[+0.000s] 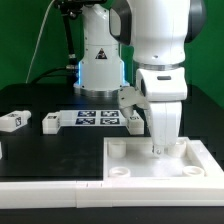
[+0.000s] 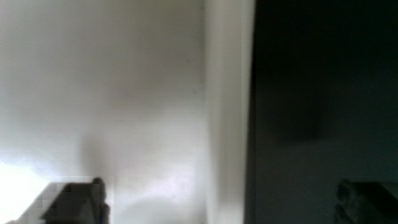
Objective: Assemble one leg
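Three small white legs with marker tags lie on the black table in the exterior view: one point(image 1: 10, 122) at the far left, one point(image 1: 50, 122) beside it, one point(image 1: 133, 119) just behind my gripper. My gripper point(image 1: 157, 148) hangs straight down, its tips low over the far part of the large white square tray-like piece point(image 1: 140, 172). In the wrist view my gripper point(image 2: 221, 205) is open, its dark fingertips point(image 2: 71, 202) wide apart. Between them run the white piece point(image 2: 107, 100) and its edge against the dark table. No leg shows between the jaws.
The marker board point(image 1: 97, 118) lies behind the tray-like piece, in front of the robot base point(image 1: 100, 65). A raised corner socket point(image 1: 118, 148) stands on the piece to the exterior view's left of my gripper. A white strip runs along the table's front edge point(image 1: 50, 187).
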Motion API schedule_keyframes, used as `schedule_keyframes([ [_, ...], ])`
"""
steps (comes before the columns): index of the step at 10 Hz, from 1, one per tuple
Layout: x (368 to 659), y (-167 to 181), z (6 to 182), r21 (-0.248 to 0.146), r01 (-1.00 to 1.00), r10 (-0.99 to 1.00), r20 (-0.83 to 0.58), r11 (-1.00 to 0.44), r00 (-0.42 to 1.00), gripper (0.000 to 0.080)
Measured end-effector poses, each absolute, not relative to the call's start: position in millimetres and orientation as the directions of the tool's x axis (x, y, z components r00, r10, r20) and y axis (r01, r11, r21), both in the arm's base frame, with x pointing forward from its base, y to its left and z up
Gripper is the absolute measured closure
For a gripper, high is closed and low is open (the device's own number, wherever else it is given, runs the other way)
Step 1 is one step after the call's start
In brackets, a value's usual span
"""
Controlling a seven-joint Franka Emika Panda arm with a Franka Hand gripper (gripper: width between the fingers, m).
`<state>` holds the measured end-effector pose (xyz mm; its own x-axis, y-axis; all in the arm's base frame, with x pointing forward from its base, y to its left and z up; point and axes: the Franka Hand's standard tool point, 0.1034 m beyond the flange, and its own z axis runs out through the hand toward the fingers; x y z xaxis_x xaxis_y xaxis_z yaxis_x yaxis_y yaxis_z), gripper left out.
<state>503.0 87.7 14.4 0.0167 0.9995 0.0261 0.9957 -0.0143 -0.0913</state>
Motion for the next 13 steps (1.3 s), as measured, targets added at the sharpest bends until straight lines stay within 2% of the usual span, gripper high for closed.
schedule_keyframes([
  [2, 502.9, 87.6, 15.3, -0.09, 0.996, 0.999, 0.025, -0.017, 0.02, 0.0151],
  [3, 498.4, 87.4, 22.3, -0.087, 0.995, 0.999, 0.018, -0.048, 0.05, 0.0151],
  [7, 467.1, 91.8, 69.7, -0.054, 0.982, 0.984, -0.022, -0.179, 0.178, 0.0151],
  [8, 460.8, 90.7, 76.2, -0.049, 0.978, 0.979, -0.029, -0.203, 0.202, 0.0151],
  [11, 460.4, 90.4, 74.4, -0.05, 0.961, 0.962, -0.033, -0.271, 0.27, 0.0151],
  [13, 460.3, 90.9, 74.3, -0.046, 0.899, 0.9, -0.039, -0.436, 0.435, 0.0151],
])
